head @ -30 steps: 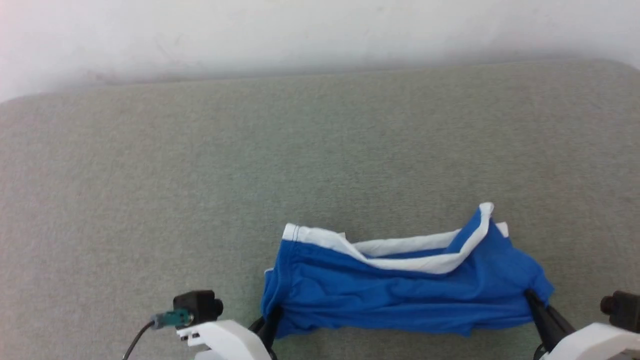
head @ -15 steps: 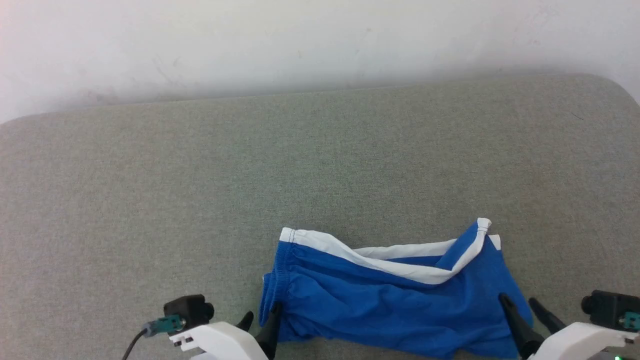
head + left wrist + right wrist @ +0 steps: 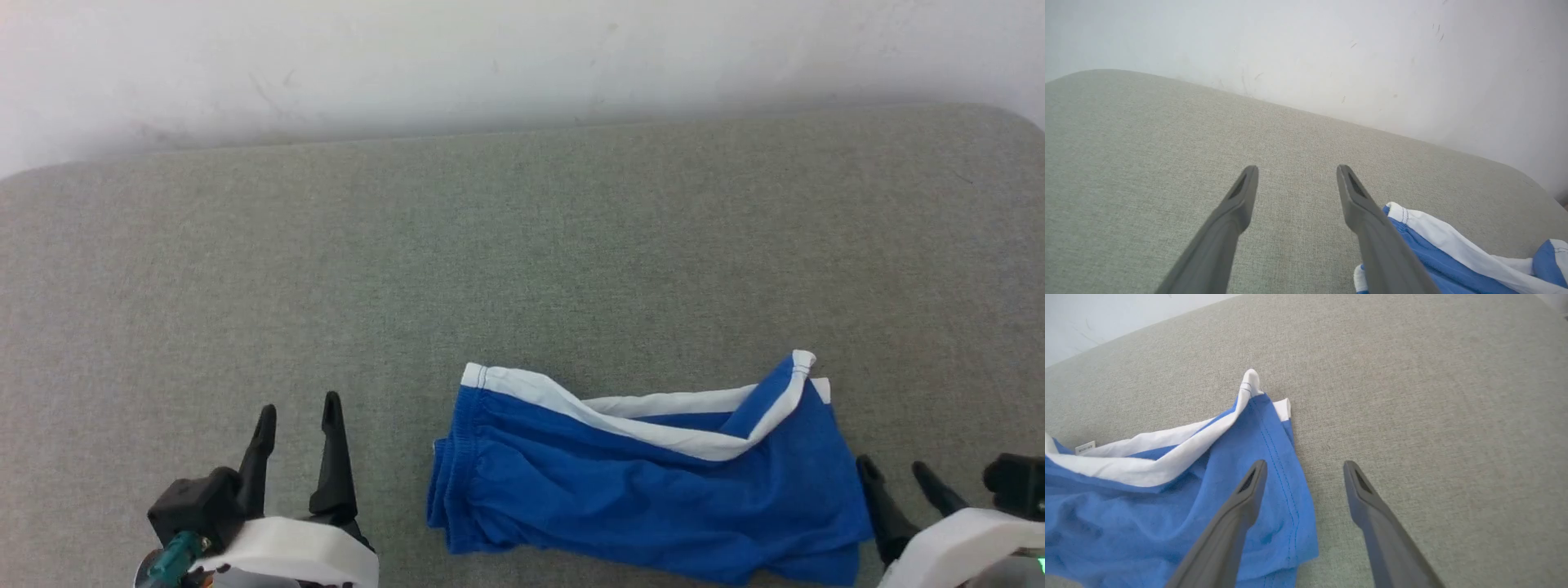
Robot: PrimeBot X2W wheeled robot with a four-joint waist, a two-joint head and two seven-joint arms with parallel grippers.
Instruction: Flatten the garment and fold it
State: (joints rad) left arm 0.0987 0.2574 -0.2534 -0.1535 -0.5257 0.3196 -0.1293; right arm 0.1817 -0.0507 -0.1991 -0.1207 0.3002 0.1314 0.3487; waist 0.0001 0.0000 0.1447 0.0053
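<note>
My left pincer (image 3: 298, 404) stands spread and empty toward the near-left corner of the surface (image 3: 522, 245), clear of any cloth. My right pincer (image 3: 890, 465) is spread too and pinches nothing. It sits just beside the right edge of the garment (image 3: 645, 490), though in the right wrist view one finger overlaps the blue and I cannot tell whether it touches. The garment lies doubled along the near edge, right of the middle. It is rumpled, its white band (image 3: 653, 420) sags in a curve, and its far-right corner (image 3: 800, 359) peaks up. I judge the job in hand is tidying this fold before making another. To do it well I should pinch the band's two far corners close to the seam, taking both layers. Then I draw them gently apart until the sag goes and lay them down low, since this thin cloth looks ready to slide and bunch.
</note>
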